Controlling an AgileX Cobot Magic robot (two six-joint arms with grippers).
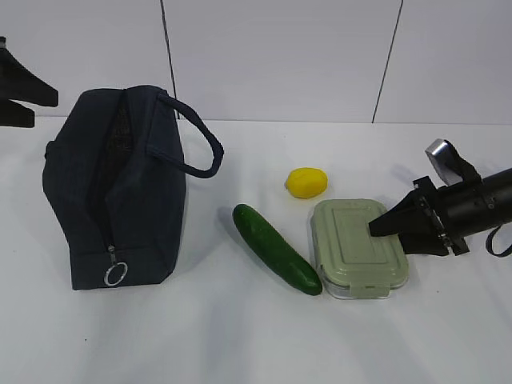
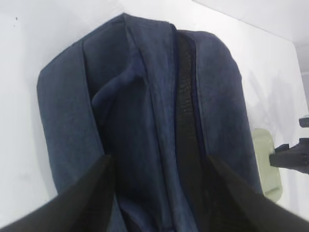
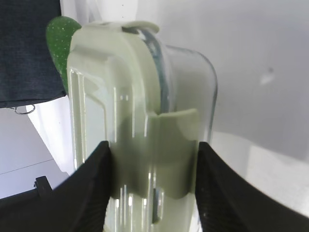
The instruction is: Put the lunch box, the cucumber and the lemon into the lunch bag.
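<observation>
The navy lunch bag (image 1: 120, 184) lies on the left of the white table, its ring pull (image 1: 115, 274) at the near end and a dark slit along its top. The cucumber (image 1: 276, 248) lies right of the bag, with the lemon (image 1: 306, 182) behind it. The lunch box (image 1: 356, 244) with the sage-green lid rests on the table. My right gripper (image 1: 396, 236) grips the box's right end. In the right wrist view its jaws (image 3: 153, 145) straddle the lid clip of the box (image 3: 125, 87). My left gripper (image 1: 36, 104) hovers open beside the bag (image 2: 145, 106), empty.
A white tiled wall stands behind the table. The bag's loop handle sticks out toward the lemon. The right wrist view also shows the cucumber's tip (image 3: 58, 34) and a corner of the bag (image 3: 29, 48) beyond the box.
</observation>
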